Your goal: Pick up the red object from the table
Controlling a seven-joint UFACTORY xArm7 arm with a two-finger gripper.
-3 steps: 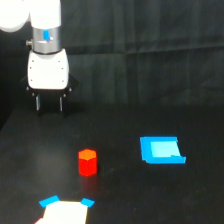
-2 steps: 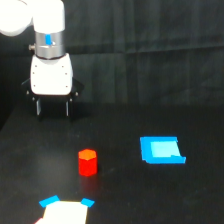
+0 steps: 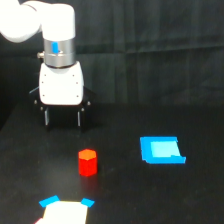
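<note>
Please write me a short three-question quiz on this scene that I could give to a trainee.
1. True or false: the hand is holding the red object.
2. Which lies nearer the exterior view's right edge: (a) the red object, (b) the flat blue piece, (c) the white piece with blue corners?
3. Fill in: the red object stands on the black ____.

Key
1. False. The hand hangs open above and behind the block, with its two fingers apart and nothing between them.
2. b
3. table
</note>
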